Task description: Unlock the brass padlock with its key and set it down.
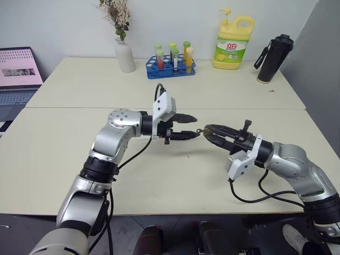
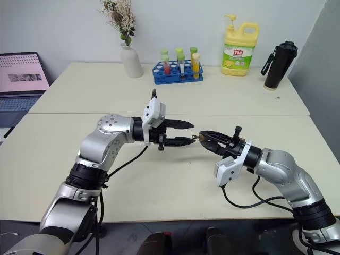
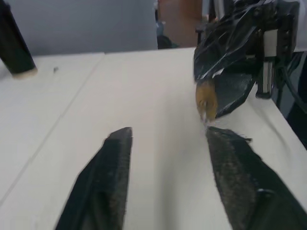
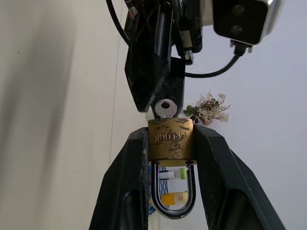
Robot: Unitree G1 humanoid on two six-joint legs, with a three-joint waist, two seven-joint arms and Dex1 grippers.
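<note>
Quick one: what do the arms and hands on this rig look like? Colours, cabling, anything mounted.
Both arms are silver-grey metal with black joint rings. Each ends in a hand of two black, tapered fingers: left hand, right hand. A white camera box sits at the left wrist, another white camera box at the right. Black cables loop loosely from the wrists along the forearms.

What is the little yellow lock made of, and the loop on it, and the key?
The padlock body looks like brass: dull golden metal, scuffed, with letters stamped in it. Its loop looks like steel, silvery and shiny with bright glints. The key sticking out of it seems to be pale silvery metal too. The black claw fingers squeezing it look matte, maybe plastic.
</note>
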